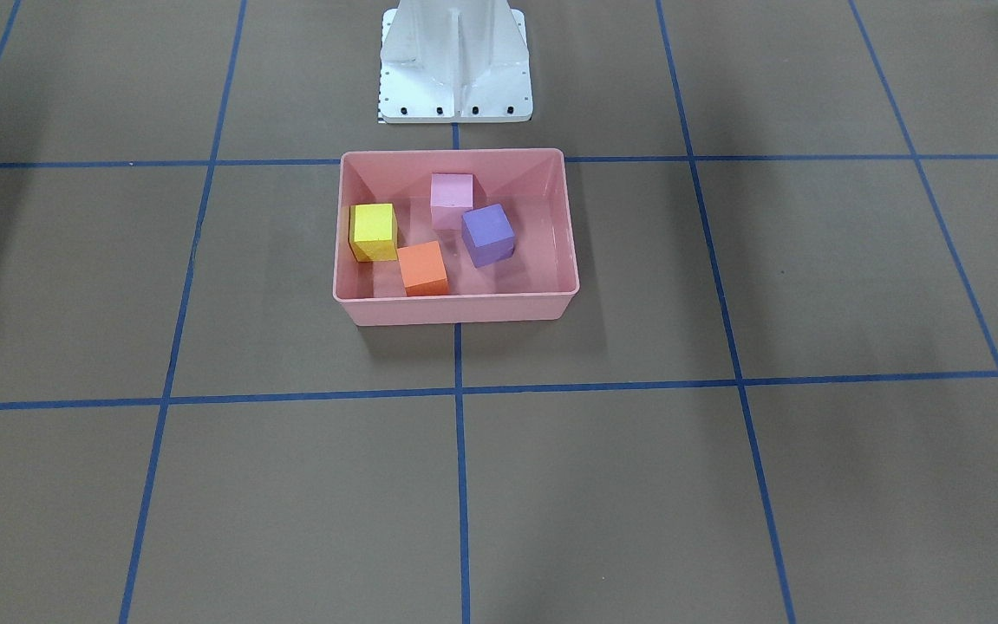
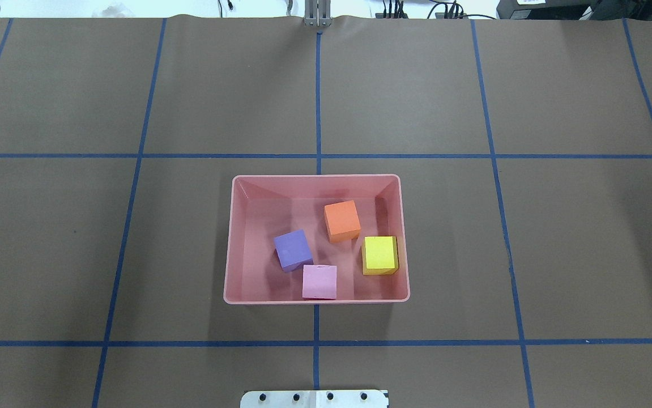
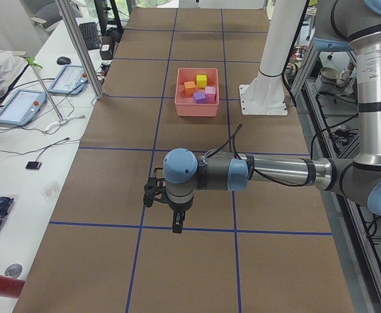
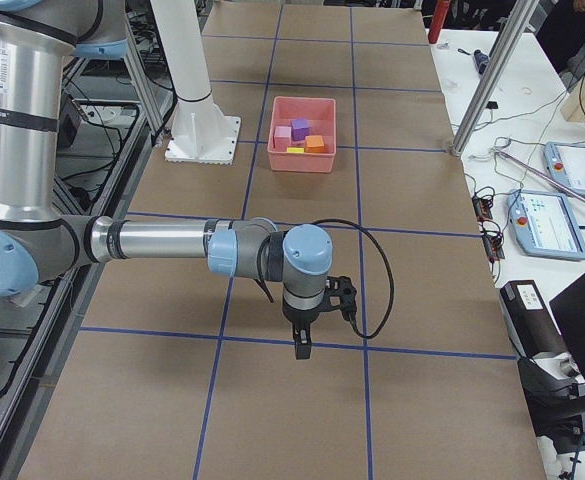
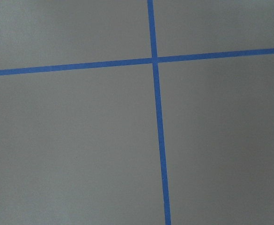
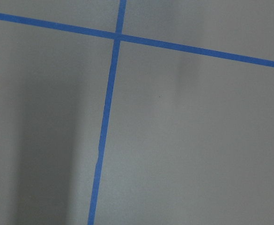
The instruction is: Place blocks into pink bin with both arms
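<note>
The pink bin [image 1: 455, 310] stands in the middle of the table, near the robot's base; it also shows in the overhead view [image 2: 314, 178]. All four blocks lie inside it: the yellow [image 1: 374, 230], the orange [image 1: 424, 268], the purple [image 1: 488, 234] and the light pink [image 1: 451, 199]. My left gripper [image 3: 176, 225] hangs over bare table far from the bin and shows only in the exterior left view. My right gripper [image 4: 301, 345] does the same at the other end and shows only in the exterior right view. I cannot tell whether either is open or shut. Both wrist views show only brown table and blue tape.
The white metal base [image 1: 455, 61] stands just behind the bin. Blue tape lines [image 2: 317, 343] grid the brown table. On the side bench past the table's far edge are tablets [image 3: 21, 107] and a metal post [image 3: 79, 45].
</note>
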`<state>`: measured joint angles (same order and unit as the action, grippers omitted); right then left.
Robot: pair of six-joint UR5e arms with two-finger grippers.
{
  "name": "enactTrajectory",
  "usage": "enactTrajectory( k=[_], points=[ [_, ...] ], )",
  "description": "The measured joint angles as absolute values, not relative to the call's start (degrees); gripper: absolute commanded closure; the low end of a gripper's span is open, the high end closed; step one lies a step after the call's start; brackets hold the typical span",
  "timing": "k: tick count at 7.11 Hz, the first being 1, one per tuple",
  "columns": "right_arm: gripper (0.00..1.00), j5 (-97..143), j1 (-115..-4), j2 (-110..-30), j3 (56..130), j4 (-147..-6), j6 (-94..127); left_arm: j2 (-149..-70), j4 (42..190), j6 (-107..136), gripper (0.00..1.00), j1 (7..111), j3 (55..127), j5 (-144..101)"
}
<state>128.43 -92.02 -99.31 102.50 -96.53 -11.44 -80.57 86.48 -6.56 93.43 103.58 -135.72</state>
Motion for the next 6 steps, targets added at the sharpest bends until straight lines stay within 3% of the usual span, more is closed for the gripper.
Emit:
enactTrajectory(
  k=[6],
  points=[
    [0.0, 128.5, -92.0, -99.3, 102.4, -96.6, -11.3, -79.9, 86.5, -6.5, 0.0, 93.4, 103.7, -135.8]
  ],
)
